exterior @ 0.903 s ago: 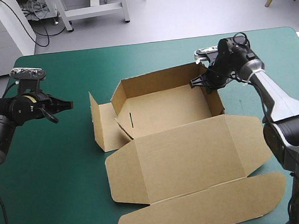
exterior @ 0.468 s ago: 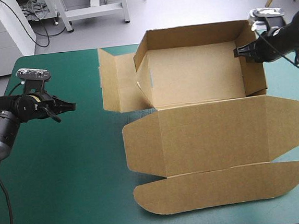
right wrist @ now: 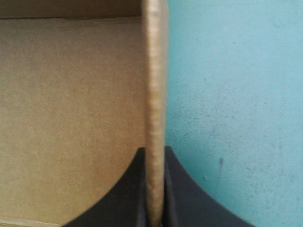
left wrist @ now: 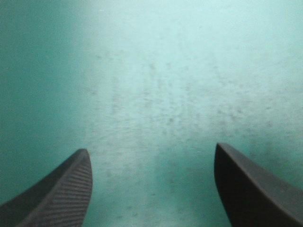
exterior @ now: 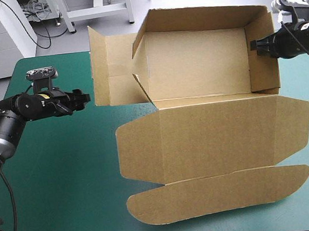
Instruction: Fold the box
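Observation:
The brown box [exterior: 198, 63] stands as an open tray with its walls raised, tipped up toward the far edge. Its lid [exterior: 216, 137] lies flat toward the front and ends in a rounded tuck flap [exterior: 221, 193]. A side flap [exterior: 110, 70] sticks out at the tray's left. My right gripper [exterior: 257, 47] is shut on the box's right wall; the right wrist view shows that wall's edge [right wrist: 155, 71] pinched in my right gripper [right wrist: 155, 151]. My left gripper [exterior: 82, 98] is open just left of the side flap, and in its own view the left gripper [left wrist: 151, 149] has only cover ahead.
Bare teal-green cover [exterior: 56, 167] stretches left of the box to the table's left and front edges. The tuck flap lies close to the front edge. The tray's far wall [exterior: 205, 16] rises over the table's far edge.
The right gripper has raised and carried the box toward the far right, tipping the tray up. The left gripper has moved right toward the side flap and opened.

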Tool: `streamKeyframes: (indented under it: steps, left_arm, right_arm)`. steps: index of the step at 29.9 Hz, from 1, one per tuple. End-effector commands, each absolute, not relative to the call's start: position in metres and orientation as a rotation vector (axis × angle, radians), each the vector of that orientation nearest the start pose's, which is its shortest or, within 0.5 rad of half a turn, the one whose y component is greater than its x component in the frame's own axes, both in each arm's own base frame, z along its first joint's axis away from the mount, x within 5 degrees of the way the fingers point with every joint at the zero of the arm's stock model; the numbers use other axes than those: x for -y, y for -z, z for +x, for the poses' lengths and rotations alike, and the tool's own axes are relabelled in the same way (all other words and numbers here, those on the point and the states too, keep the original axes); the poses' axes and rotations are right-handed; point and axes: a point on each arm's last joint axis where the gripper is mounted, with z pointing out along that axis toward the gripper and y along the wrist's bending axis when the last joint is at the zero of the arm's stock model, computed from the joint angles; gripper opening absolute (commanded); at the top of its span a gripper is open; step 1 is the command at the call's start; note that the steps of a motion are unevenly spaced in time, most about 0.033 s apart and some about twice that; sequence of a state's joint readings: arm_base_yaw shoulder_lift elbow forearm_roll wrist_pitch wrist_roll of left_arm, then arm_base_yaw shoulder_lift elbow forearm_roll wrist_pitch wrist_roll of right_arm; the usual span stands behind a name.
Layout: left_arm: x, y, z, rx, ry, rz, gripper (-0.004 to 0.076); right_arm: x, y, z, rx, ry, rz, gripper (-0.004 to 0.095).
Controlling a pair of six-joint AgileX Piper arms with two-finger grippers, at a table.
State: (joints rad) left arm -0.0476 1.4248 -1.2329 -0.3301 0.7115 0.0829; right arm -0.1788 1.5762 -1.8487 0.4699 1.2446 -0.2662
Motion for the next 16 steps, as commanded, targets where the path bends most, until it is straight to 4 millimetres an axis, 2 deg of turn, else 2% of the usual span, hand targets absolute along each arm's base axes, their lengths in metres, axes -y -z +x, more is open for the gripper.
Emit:
streamKeyframes:
  steps: [1, 5, 9, 16]
  left_arm:
    - [0.047, -0.369, 0.310, -2.199, 0.603, -0.103, 0.0493]
    - [0.062, -0.379, 0.307, -2.106, 0.793, 0.050, 0.0436]
    - [0.072, -0.386, 0.303, -2.043, 0.947, 0.121, 0.0393]
    - [0.080, -0.390, 0.295, -2.018, 1.059, 0.231, 0.0384]
  right_arm:
    - [0.012, -0.470, 0.311, -2.239, -0.471, -0.118, -0.0019]
    - [0.009, -0.449, 0.317, -2.284, -0.482, -0.136, -0.0019]
    - [0.000, -0.437, 0.327, -2.258, -0.485, -0.123, -0.0019]
    - [-0.021, -0.418, 0.352, -2.266, -0.480, -0.158, -0.0019]
